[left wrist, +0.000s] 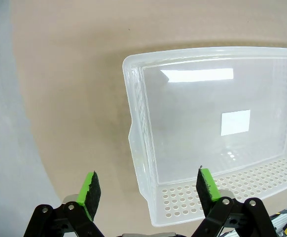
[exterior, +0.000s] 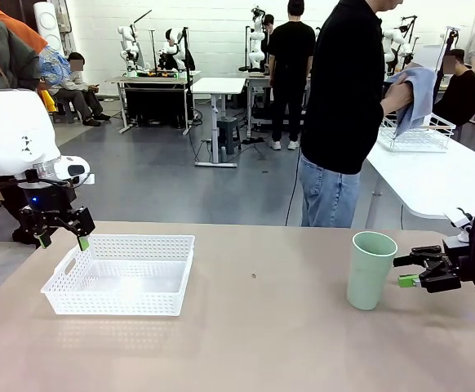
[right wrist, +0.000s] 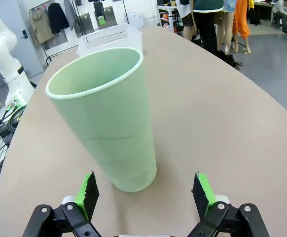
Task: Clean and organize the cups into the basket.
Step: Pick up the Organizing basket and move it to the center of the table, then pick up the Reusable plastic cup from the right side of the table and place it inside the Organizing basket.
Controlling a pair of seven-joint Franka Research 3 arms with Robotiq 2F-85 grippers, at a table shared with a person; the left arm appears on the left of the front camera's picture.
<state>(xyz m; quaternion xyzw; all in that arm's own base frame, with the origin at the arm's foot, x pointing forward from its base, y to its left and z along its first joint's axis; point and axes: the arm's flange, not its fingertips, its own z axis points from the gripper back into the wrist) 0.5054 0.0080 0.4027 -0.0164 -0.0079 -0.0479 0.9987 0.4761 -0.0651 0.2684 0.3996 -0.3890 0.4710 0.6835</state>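
- At the right side of the worktop (exterior: 262, 343), the mint cup (exterior: 370, 269) stands upright, mouth up, well apart from the basket (exterior: 115, 302) on the left, which holds nothing
- Right fingers (exterior: 407, 280) are spread wide and lie level, just beside the cup's lower half without touching it; the right wrist view shows the cup's base ahead of the two pads and between them
- First risk: the cup is tall, looks light and is narrow at the base, so one pad meeting it before the other would likely tip it or slide it away
- Second risk: the wall slants outward toward the mouth, so the flat pads may bear on only part of it, letting the cup tilt or slip on the way across
- Left fingers (exterior: 83, 242) are spread wide too, hanging above the basket's left end and straddling its rim; dropping from there could catch the rim and shove the basket
- With the left arm placed there, the right arm reaching across could crowd it
- Beyond the far edge a person (exterior: 348, 98) holds a cloth (exterior: 413, 94) at chest height; whether a cup is wrapped inside cannot be told, and a hand coming down could cross the right arm's path
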